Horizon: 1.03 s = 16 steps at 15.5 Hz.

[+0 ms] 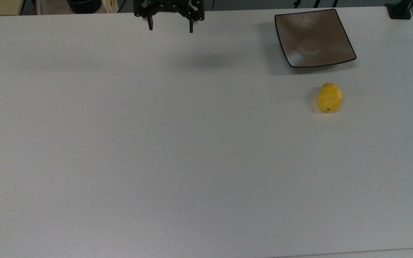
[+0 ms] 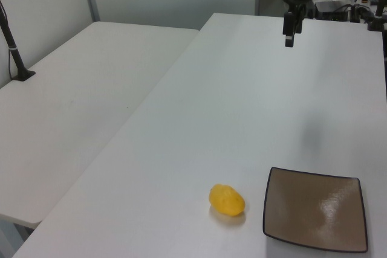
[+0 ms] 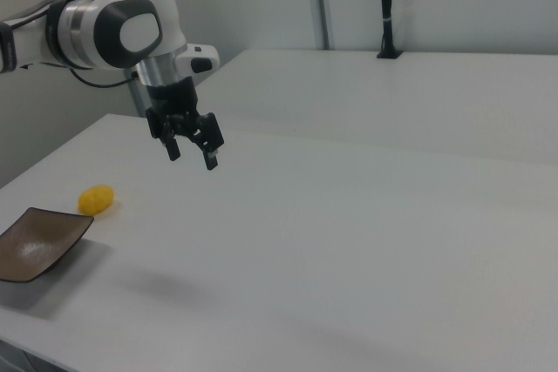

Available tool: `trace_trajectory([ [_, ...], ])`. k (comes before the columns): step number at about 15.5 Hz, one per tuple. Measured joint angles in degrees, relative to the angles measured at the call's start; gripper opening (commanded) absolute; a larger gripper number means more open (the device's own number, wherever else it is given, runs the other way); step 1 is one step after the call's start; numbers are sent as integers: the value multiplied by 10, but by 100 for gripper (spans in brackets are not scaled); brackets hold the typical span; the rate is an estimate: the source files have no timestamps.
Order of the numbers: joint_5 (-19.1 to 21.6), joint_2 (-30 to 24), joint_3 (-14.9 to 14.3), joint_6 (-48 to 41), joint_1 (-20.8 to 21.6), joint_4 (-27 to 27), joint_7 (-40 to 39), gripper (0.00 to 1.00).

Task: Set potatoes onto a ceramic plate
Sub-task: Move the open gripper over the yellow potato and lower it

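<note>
Top view: potato [image 1: 330, 97] beside plate [image 1: 314, 37].

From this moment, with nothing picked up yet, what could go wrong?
1. The potato is smooth, lumpy and rounded; it may roll or squirt out when the open pincer closes.
2. It lies close beside the ceramic plate, so a low approach could nudge the upturned rim.
3. Released high, it might roll off the glossy plate.

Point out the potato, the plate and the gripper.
potato [image 1: 330, 97]: top view, middle of its yellow body.
ceramic plate [image 1: 314, 37]: top view, bare brown centre.
gripper [image 1: 171, 28]: top view, midway between its open fingertips.
</note>
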Motion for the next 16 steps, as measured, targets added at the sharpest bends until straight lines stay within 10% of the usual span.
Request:
trace_trajectory([
  [16,24,14,15,-4,24,18,101,100],
])
